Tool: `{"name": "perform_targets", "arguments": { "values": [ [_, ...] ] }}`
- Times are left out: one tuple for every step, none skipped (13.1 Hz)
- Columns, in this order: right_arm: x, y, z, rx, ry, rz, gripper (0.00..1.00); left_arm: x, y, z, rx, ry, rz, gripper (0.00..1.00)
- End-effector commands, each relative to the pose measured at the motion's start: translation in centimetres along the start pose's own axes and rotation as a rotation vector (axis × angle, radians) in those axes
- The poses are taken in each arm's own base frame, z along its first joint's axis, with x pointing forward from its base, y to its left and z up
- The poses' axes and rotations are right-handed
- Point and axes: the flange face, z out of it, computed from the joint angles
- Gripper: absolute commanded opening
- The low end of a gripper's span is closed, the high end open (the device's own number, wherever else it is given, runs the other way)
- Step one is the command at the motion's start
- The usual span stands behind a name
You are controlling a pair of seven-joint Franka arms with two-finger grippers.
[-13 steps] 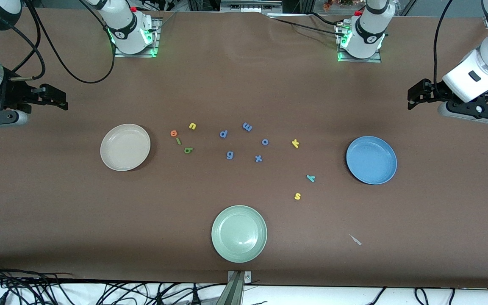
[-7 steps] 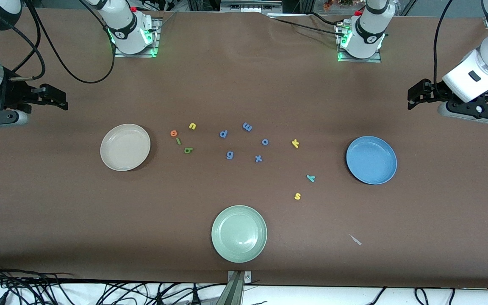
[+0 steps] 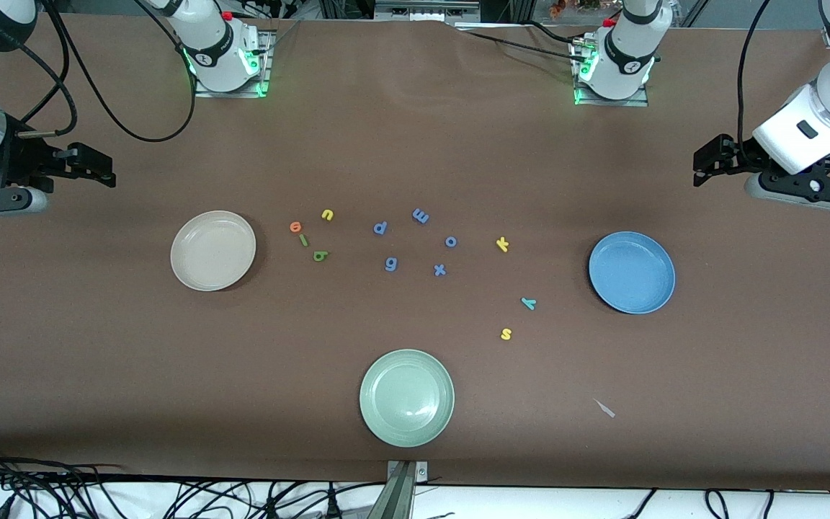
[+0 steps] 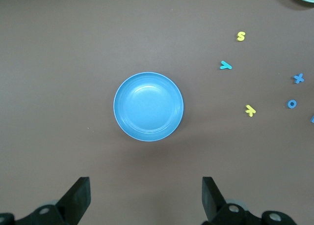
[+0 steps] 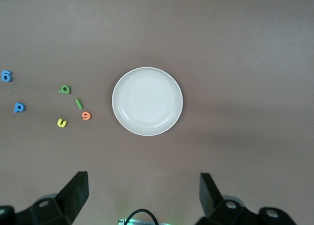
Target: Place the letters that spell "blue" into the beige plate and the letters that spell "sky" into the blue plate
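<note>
The empty beige plate (image 3: 212,250) (image 5: 147,101) lies toward the right arm's end. Beside it are the orange e (image 3: 295,227), green l (image 3: 303,240), dark green b (image 3: 320,255) and yellow u (image 3: 327,214). Toward the left arm's end lies the empty blue plate (image 3: 631,272) (image 4: 148,106), with the yellow k (image 3: 503,244), teal y (image 3: 528,303) and yellow s (image 3: 506,333) scattered beside it. My right gripper (image 3: 94,169) (image 5: 143,195) hangs open and empty, high over bare table at its end. My left gripper (image 3: 703,162) (image 4: 146,198) does the same at its own end.
Blue letters p (image 3: 380,228), m (image 3: 420,215), o (image 3: 451,241), g (image 3: 390,264) and x (image 3: 439,269) lie mid-table between the two groups. A pale green plate (image 3: 406,397) sits nearer the front camera. A small grey scrap (image 3: 604,408) lies near it.
</note>
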Motion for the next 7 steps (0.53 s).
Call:
{"name": "perform_targets", "arguments": {
  "values": [
    [-0.5, -0.1, -0.8, -0.007, -0.003, 0.008, 1.00, -0.2, -0.1, -0.6, 0.026, -0.004, 0.013, 1.00],
    [-0.5, -0.1, -0.8, -0.007, -0.003, 0.008, 1.00, -0.2, -0.1, -0.6, 0.026, -0.004, 0.013, 1.00],
    [-0.5, 0.0, -0.8, -0.007, -0.003, 0.010, 1.00, -0.2, -0.1, -0.6, 0.026, -0.004, 0.014, 1.00],
    [-0.5, 0.0, -0.8, -0.007, -0.001, 0.010, 1.00, -0.2, -0.1, -0.6, 0.026, -0.004, 0.013, 1.00],
    [-0.5, 0.1, -0.8, -0.006, -0.003, 0.011, 1.00, -0.1, 0.1, -0.5, 0.023, -0.005, 0.014, 1.00],
    [-0.5, 0.3, -0.8, -0.004, -0.001, 0.013, 1.00, -0.1, 0.4, -0.6, 0.021, -0.003, 0.020, 1.00],
    [-0.5, 0.3, -0.9, 0.000, 0.002, 0.012, 1.00, 0.0, 1.0, -0.7, 0.020, -0.001, 0.034, 1.00]
  ]
}}
